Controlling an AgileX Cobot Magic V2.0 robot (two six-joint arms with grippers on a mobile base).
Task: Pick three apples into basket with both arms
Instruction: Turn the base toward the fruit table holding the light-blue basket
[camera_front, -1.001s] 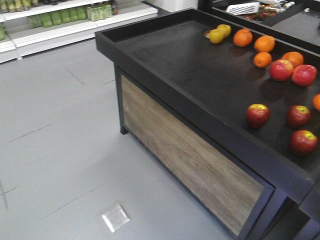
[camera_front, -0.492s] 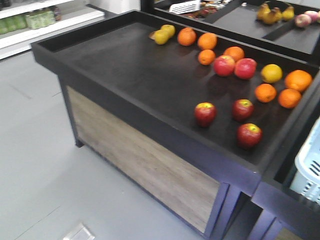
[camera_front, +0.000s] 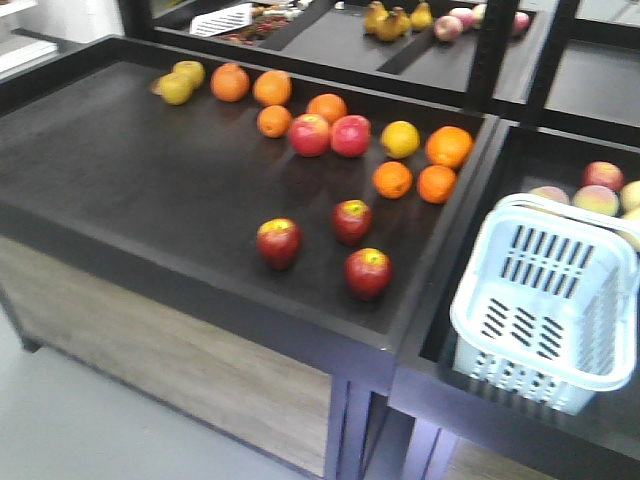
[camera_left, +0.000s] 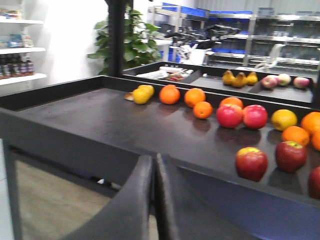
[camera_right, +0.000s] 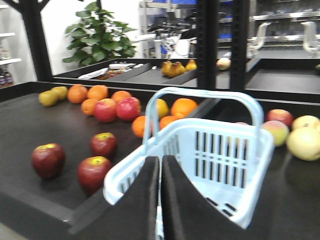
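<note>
Swung rightward since a second ago, the front view now takes in the whole basket (camera_front: 575, 300). To its left the three apples (camera_front: 279, 242) (camera_front: 352, 221) (camera_front: 368, 272) lie apart on the dark surface (camera_front: 150, 170). Both the left gripper (camera_left: 152, 200) and the right gripper (camera_right: 160, 200) have their jaws pressed together, gripping nothing.

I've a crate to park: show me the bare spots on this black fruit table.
Free: the wide left half of the black display table, bounded by its left rim and the three dark maroon apples. The pale blue slotted plastic basket is empty too. Crowded: the back right, among the oranges and pink-red apples.
</note>
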